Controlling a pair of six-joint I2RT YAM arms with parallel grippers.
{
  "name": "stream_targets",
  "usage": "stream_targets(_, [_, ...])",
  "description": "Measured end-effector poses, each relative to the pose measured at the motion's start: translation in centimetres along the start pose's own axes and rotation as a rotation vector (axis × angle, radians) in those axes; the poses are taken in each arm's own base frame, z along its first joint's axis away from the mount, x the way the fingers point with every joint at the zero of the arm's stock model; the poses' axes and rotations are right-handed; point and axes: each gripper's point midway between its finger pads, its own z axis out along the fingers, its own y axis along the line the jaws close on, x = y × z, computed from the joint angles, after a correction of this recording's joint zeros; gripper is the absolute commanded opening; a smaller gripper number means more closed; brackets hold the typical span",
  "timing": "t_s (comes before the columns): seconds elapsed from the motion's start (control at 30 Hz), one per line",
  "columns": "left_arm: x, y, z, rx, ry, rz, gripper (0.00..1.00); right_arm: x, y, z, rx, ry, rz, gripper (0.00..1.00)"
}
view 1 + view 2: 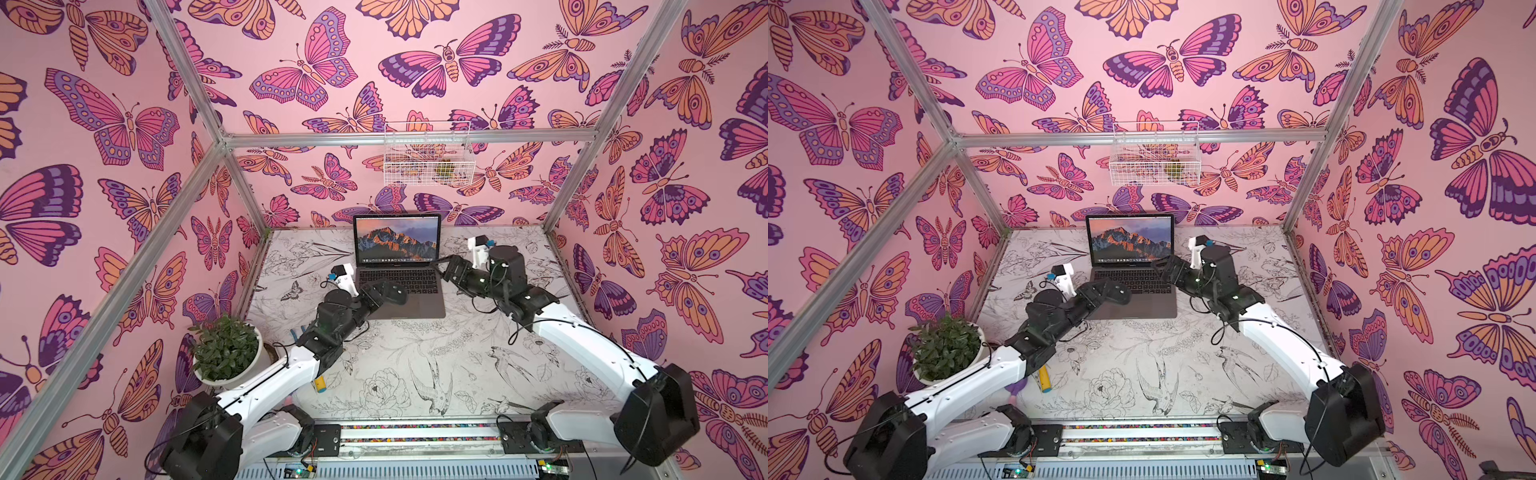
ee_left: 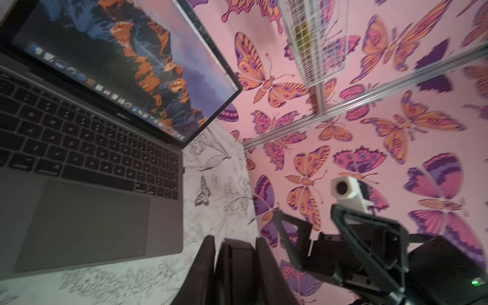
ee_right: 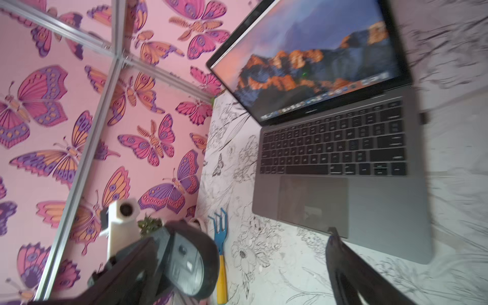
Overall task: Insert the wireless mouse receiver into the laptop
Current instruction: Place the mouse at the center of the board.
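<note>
**Plant pot** [image 1: 226, 353]: left edge of the worktop [image 1: 415, 374].

**Left gripper** [image 2: 234, 241]: closed on the mouse [image 3: 187, 261], held above the laptop.

**Laptop** [image 1: 419, 303]: open, screen lit, at the middle of the worktop's far edge.

**Receiver** [image 3: 424, 118]: tiny black stub jutting from the laptop's right side near the hinge, apparently seated in the port.
- Handling, judged: very light, rigid, with a smooth and probably slippery cap.
- Only the short cap offers a hold. Pinch its flat faces with the fingertips and move it straight along the port, as side load could strain the socket.

**Right gripper** [image 2: 305, 214]: jaws spread wide, nothing held, just beside the laptop's right side.
</note>
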Motion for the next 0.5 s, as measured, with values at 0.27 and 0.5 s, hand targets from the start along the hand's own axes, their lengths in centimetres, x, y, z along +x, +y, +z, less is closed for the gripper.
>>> stream_targets(0.27, [8.0, 5.2, -1.0, -0.379, 0.204, 0.35, 0.0, -2.7, -7.4, -1.7, 0.204, -0.07, 0.064, 1.0])
stream_targets(0.5, [12.7, 8.8, -1.2, -0.708, 0.365, 0.691, 0.0, -0.5, -10.2, -2.1, 0.281, -0.028, 0.073, 0.99])
